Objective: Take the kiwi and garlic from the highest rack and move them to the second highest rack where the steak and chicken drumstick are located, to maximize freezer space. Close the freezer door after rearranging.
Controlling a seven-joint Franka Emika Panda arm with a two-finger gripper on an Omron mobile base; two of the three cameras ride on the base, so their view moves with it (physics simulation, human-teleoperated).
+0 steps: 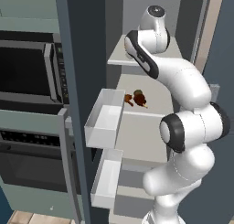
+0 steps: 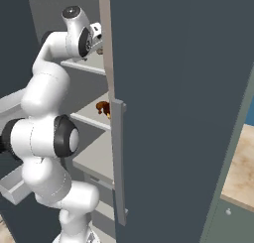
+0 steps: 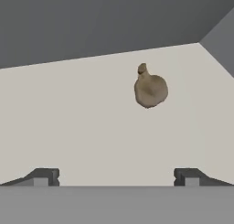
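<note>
The garlic (image 3: 151,88) is a dull tan bulb with a short stem, lying alone on the pale top rack (image 3: 68,127) near the back wall. The fingers (image 3: 45,176) stand wide apart, empty, short of it. The chicken drumstick (image 1: 140,98) lies on the rack below (image 1: 137,131).

To the left of the open freezer a dark microwave (image 1: 29,70) sits in the pale green cabinetry, with a black oven (image 1: 32,161) built in below it. Two white door bins (image 1: 106,120) hang on the inside of the open door, one above the other, the lower bin (image 1: 107,179) shallower. A light tan countertop shows at the far right, beyond the door's edge.
</note>
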